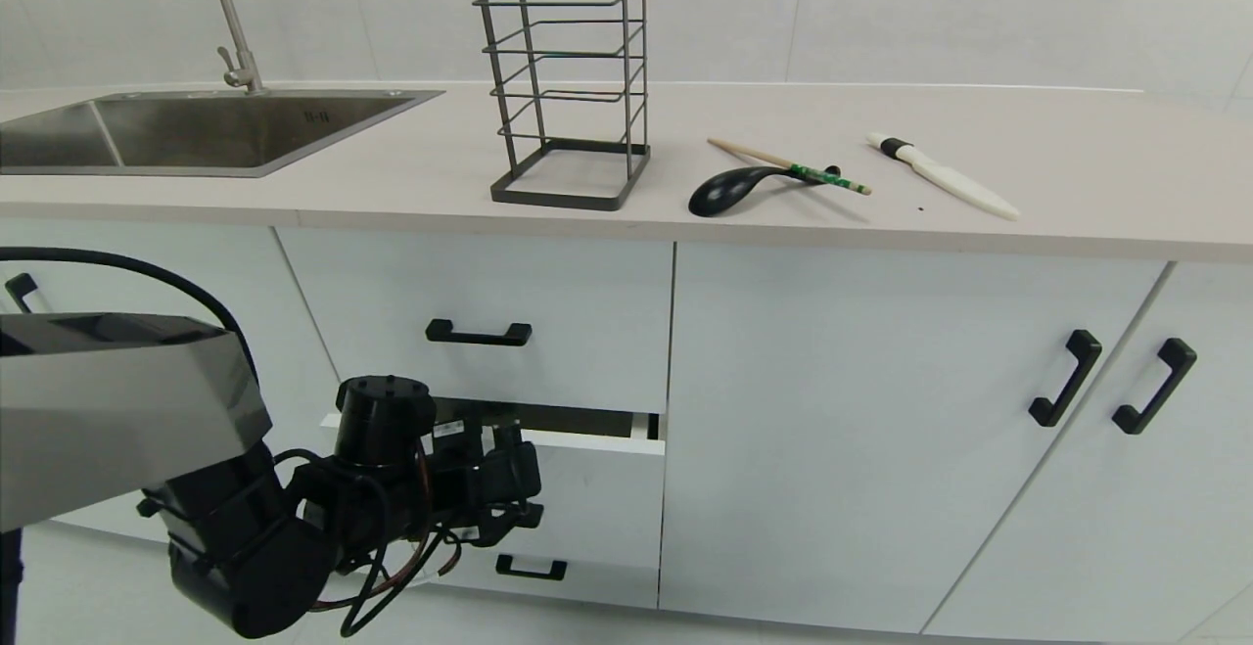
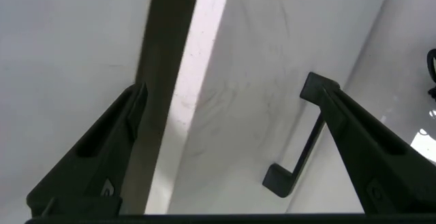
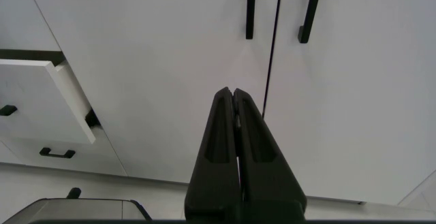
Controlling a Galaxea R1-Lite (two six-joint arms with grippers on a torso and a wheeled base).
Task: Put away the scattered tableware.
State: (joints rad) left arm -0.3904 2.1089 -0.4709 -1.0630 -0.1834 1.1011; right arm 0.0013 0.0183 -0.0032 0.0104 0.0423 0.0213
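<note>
On the counter lie a black spoon (image 1: pixel 729 191), a pair of chopsticks (image 1: pixel 789 166) resting across its handle, and a white knife with a black band (image 1: pixel 942 175). Low down at the cabinet front, my left gripper (image 1: pixel 509 500) (image 2: pixel 225 88) is open. It sits close against a partly pulled-out white drawer (image 1: pixel 592 488), and a black drawer handle (image 2: pixel 296 149) shows beside one finger. My right gripper (image 3: pixel 234 92) is shut with nothing in it and faces the white cabinet doors (image 3: pixel 204 60).
A tall dark wire rack (image 1: pixel 573 68) stands on the counter left of the spoon. A steel sink (image 1: pixel 206 126) with a tap is at the far left. A closed drawer (image 1: pixel 479 333) sits above the open one, and double doors with black handles (image 1: pixel 1064 378) are to the right.
</note>
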